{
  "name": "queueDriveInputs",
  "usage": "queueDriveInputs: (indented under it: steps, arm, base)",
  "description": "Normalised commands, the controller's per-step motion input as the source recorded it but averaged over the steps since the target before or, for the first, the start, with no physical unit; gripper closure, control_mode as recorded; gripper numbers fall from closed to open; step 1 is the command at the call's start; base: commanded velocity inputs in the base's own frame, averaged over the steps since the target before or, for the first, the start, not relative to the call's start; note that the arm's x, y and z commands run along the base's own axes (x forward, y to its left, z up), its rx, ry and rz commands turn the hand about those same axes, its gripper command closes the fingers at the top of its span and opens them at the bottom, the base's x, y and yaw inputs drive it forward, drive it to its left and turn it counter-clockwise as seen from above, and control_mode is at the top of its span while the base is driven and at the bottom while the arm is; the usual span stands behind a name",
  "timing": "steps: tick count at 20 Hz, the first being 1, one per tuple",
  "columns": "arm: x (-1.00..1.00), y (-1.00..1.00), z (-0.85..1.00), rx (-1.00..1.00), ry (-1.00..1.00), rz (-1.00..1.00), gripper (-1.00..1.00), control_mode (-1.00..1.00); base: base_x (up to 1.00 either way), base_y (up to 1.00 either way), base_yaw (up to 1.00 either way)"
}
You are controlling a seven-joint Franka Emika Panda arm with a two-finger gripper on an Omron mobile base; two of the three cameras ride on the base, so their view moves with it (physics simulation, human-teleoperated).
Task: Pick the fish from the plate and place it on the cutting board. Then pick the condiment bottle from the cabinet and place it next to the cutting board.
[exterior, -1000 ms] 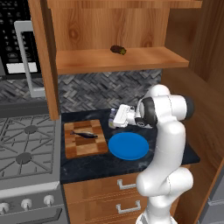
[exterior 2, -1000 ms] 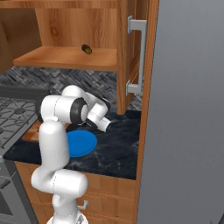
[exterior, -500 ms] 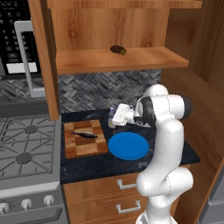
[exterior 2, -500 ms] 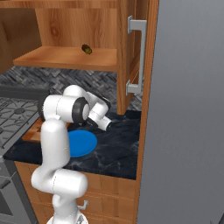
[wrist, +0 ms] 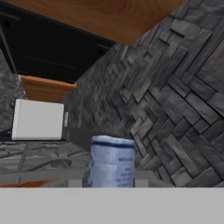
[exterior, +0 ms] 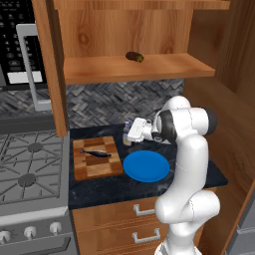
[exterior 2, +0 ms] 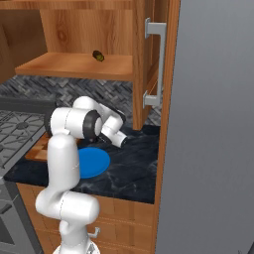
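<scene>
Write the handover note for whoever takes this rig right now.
Gripper: closed, apparently on the bottle, low at the back of the counter, just right of the board.
Fish: lies on the board. Plate: bare, right of the board.
Cabinet: a stubby dark item lies on the shelf; leave it.
Done: fish step; bottle is out of the cabinet.
Left: confirm the bottle stands beside the board, release, withdraw.
</scene>
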Motion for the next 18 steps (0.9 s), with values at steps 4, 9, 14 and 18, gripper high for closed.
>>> queueDriveInputs:
  steps: [4,9,14,18]
  arm:
    - [0.02,0.0,-0.27,0.0,0.0,0.0,1.0,-1.0]
    - [0.0,0.0,-0.21,0.0,0.0,0.0,-1.0,-1.0]
    - [0.0,0.0,-0.13,0.01,0.0,0.01,-1.0,-1.0]
    - [0.0,0.0,-0.12,0.0,0.0,0.01,-1.0,-1.0]
  base:
    - [0.0,0.0,0.0]
    - [0.0,0.0,0.0]
    - [0.0,0.0,0.0]
    - [0.0,0.0,0.0]
